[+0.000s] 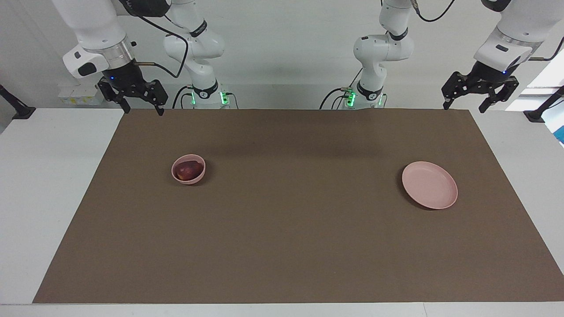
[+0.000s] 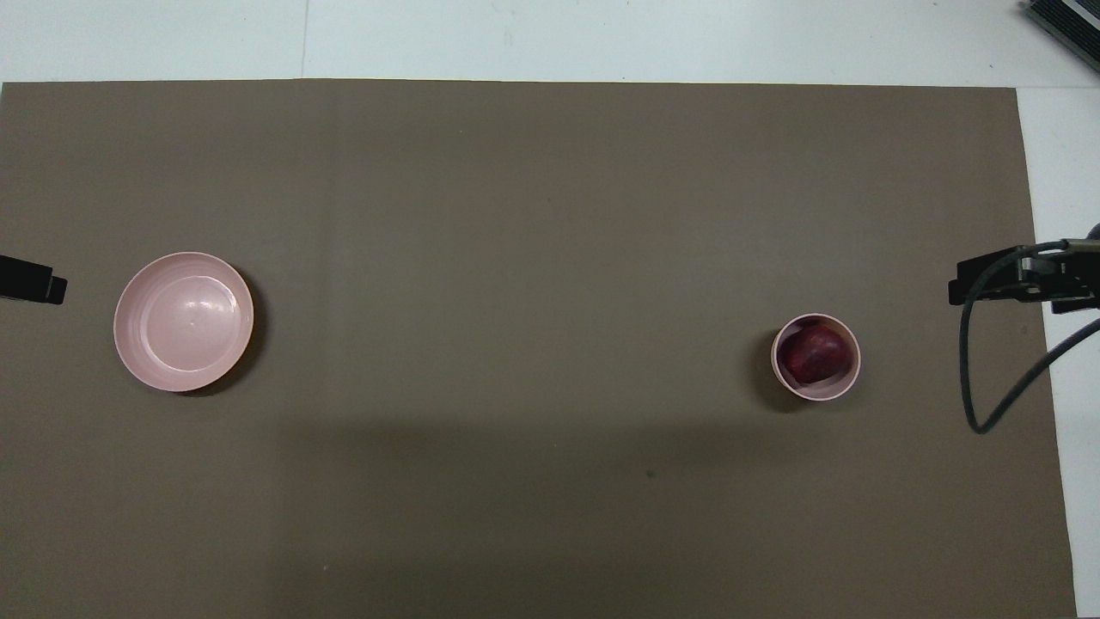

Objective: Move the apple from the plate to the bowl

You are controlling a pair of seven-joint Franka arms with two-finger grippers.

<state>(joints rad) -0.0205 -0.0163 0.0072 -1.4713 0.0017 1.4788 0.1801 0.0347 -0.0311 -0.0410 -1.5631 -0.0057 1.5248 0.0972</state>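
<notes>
Right gripper [image 1: 140, 102] hangs with fingers apart over its own end of the mat, holding nothing; left gripper [image 1: 480, 97] likewise, waiting. Apple [image 1: 188, 169] sits in the bowl [image 1: 200, 175]; plate [image 1: 429, 185] is bare, well apart. Task looks done. Risk: any re-approach could nudge the light bowl.

Apple [image 1: 187, 170] is lying in bowl [image 1: 177, 175]. Bowl is sitting on mat [image 1: 282, 246] toward the right arm's end of the table [image 1: 48, 193]. Plate [image 1: 429, 185] is sitting on mat toward the left arm's end, well apart from bowl. Right gripper [image 1: 142, 108] is hanging over the middle of the mat's edge at its own end; left gripper [image 1: 465, 107] is hanging over the middle of the mat's opposite end edge.
</notes>
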